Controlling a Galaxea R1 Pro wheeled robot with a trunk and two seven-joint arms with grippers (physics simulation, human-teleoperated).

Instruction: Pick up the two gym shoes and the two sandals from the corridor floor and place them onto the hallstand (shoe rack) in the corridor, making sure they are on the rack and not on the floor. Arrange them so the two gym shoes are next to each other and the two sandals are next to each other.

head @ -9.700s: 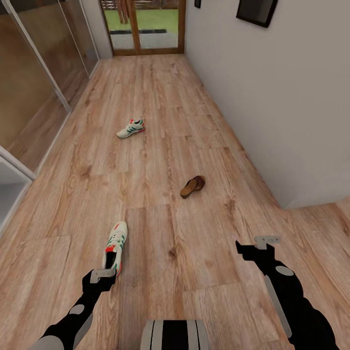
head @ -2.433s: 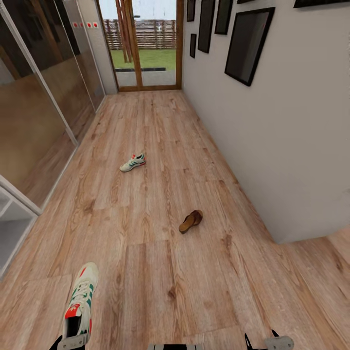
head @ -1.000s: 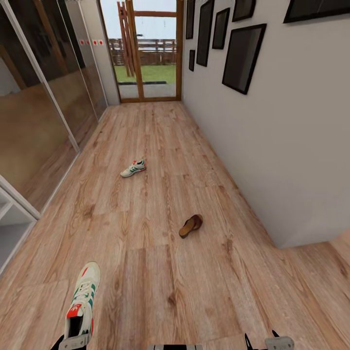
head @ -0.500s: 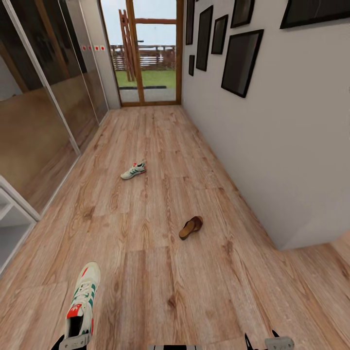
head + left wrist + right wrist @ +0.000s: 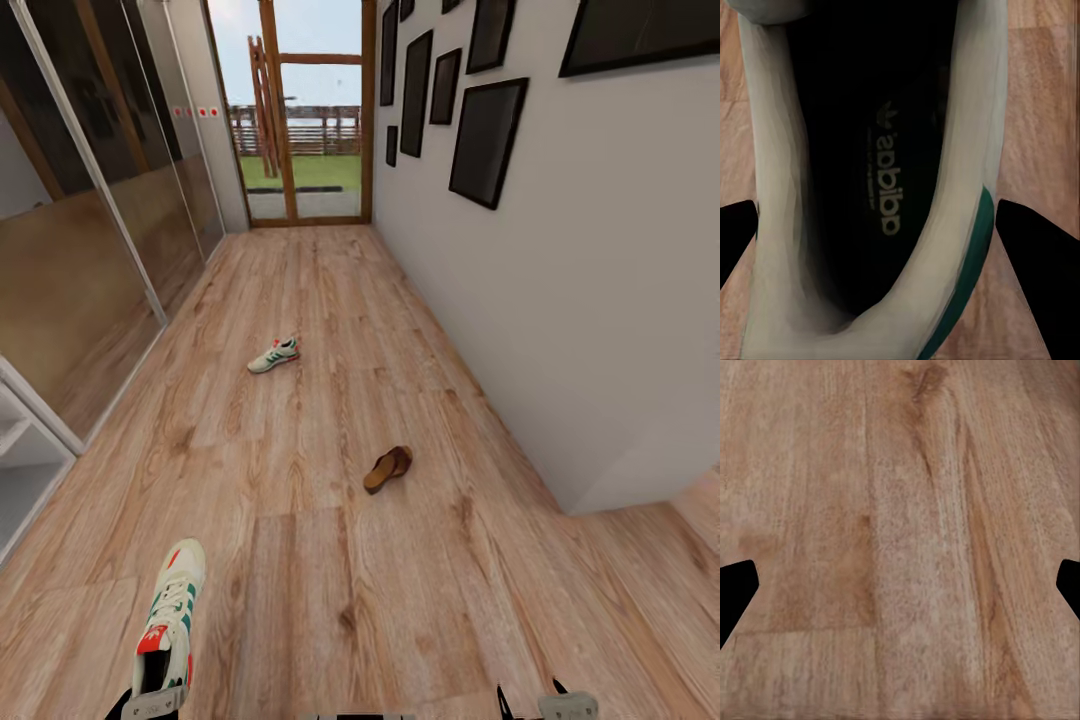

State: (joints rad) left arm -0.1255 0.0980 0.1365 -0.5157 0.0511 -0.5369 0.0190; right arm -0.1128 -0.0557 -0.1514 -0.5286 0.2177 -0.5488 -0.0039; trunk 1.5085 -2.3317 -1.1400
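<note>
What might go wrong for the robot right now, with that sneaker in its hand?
The left gripper seems to hold the near gym shoe only at its heel opening, so it might slip or swing loose. The far gym shoe and a sandal lie on the corridor floor ahead; driving forward could knock them.

Near gym shoe (image 5: pixel 168 620) was white with green stripes and a red-orange tongue patch, toe pointing down the corridor, close to the left side of the corridor floor (image 5: pixel 400 590); the left wrist view looked into its dark opening (image 5: pixel 881 180). Second gym shoe (image 5: pixel 274 355) lay on its sole farther along, mid-floor. One brown sandal (image 5: pixel 387 468) lay between them, nearer the right wall.
</note>
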